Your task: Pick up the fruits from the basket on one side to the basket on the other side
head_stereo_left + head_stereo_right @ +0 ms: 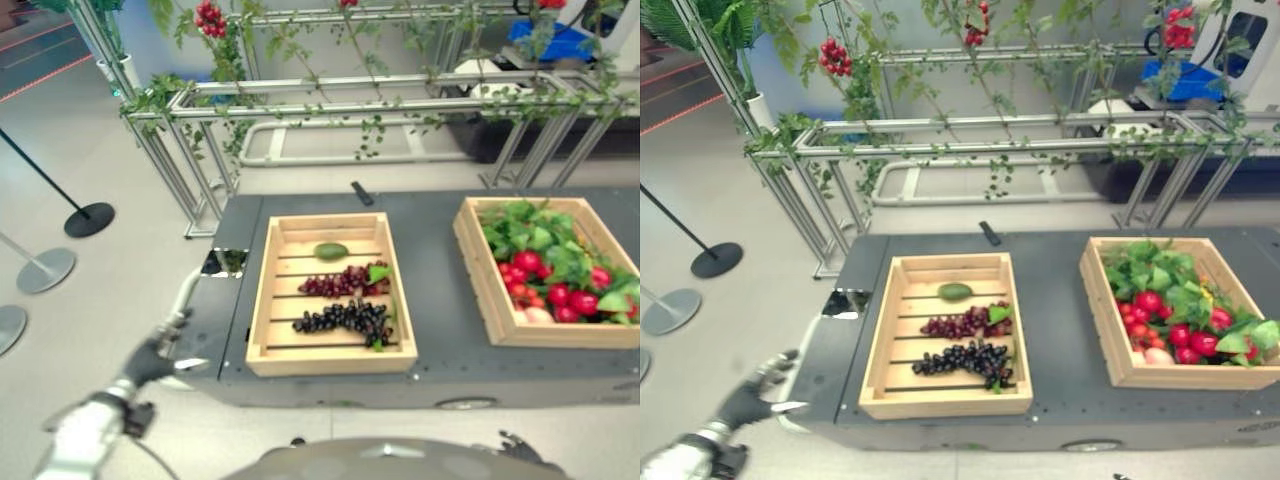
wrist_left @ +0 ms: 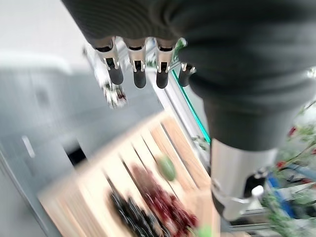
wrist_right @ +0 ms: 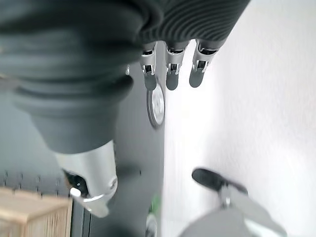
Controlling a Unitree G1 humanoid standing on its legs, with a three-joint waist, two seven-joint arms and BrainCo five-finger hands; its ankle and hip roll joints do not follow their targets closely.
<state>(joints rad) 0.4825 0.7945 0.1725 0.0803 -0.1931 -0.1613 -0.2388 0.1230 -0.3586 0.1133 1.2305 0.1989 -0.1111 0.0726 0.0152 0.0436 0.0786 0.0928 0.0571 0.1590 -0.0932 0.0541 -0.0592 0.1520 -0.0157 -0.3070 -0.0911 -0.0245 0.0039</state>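
Two wooden crates stand on a dark table (image 1: 435,270). The left crate (image 1: 262,300) holds a green fruit (image 1: 331,251), a bunch of red grapes (image 1: 340,283) and a bunch of dark grapes (image 1: 345,318). The right crate (image 1: 480,285) is full of green leaves and red fruits (image 1: 560,292). My left hand (image 1: 150,360) hangs open and empty off the table's left front corner, apart from the left crate. Its wrist view looks down on the green fruit (image 2: 168,168) and the grapes. My right hand (image 3: 172,74) is low by the table's front edge, fingers straight, holding nothing.
A small black object (image 1: 361,193) lies on the table behind the left crate. A metal frame (image 1: 380,100) hung with vines and red berries runs behind the table. Round stanchion bases (image 1: 88,218) stand on the floor to the left.
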